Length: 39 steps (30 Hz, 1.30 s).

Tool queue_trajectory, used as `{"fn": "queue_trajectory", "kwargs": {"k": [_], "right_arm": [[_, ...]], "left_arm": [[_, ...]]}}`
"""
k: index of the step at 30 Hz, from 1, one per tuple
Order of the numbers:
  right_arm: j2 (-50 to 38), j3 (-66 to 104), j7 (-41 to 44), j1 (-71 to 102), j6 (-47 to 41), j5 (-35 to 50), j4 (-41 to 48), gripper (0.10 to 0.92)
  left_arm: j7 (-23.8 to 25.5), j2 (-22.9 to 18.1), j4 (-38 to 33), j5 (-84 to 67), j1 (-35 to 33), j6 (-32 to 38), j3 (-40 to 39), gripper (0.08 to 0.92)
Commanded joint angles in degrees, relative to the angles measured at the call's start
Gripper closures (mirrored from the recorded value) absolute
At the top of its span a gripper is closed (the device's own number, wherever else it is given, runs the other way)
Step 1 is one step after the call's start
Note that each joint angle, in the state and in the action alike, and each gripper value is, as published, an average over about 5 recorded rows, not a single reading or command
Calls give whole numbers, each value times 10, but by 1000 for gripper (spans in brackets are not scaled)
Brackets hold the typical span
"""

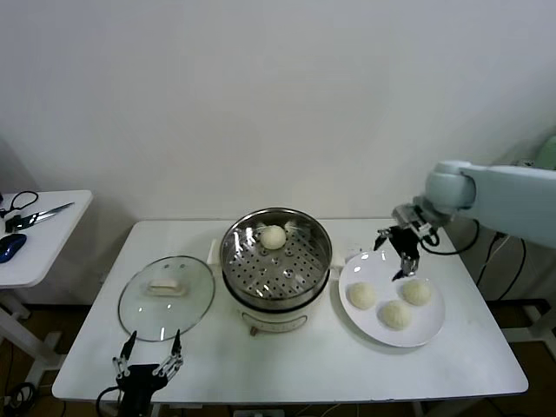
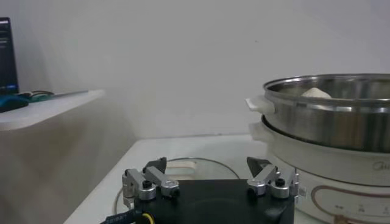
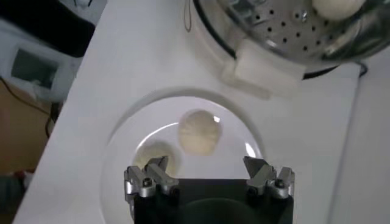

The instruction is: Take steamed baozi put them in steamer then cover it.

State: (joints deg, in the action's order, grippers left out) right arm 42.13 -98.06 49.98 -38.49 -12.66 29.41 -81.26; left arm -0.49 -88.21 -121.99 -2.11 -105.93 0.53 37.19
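Black-tipped and spread wide, the right claw (image 1: 401, 253) hangs empty over the far edge of the white plate (image 1: 432, 334) at the right of the surface (image 1: 452, 369). Three steamed baozi (image 1: 415, 292) lie directly beneath and just nearward of it: one close under the fingertips at the plate's right, one to its left (image 1: 361, 295), one nearest the front (image 1: 396, 314). In the right wrist view a bun (image 3: 200, 131) sits almost centred between the parted fingers, with a second (image 3: 153, 156) beside it, so the coming reach looks to be a short drop downward and toward the near side, with some travel to the left. Being round, the buns offer no long axis to line up on; any approach angle should serve.

Left of the plate, just beside it, stands the steamer (image 1: 276, 287), its perforated tray already carrying a fourth bun (image 1: 273, 236) against the far wall. A lift from the plate would then carry leftward over the steel rim.

Farther left lies the cover (image 1: 166, 295), flat on the surface with its white handle up, close to the steamer. The left claw (image 1: 151, 358), likewise spread and holding nothing, waits at the near edge just in front of that lid. It is plainly the nearer arm for the covering step, while the right arm is nearer the buns.
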Motion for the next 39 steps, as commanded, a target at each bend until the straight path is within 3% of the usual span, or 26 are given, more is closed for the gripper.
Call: {"fn": "queue_trajectory", "kwargs": {"k": [1,10,24,39], "right_arm": [[-14,64,-35,105,-106,5,-4,203],[50,112,-56,160,-120,-17,70,203],[78,147,-74,205,-129,-27,109,206],[81,161,-57,204,-118,-32,118,334]], "left_arm": [[0,0,2,2,-1,0,-1,177],[-1,2,5,3,-3,1,4,177],[-1,1,14,6,1,5,3,177],[-4,-2,12,9,-1,6,2,177]]}}
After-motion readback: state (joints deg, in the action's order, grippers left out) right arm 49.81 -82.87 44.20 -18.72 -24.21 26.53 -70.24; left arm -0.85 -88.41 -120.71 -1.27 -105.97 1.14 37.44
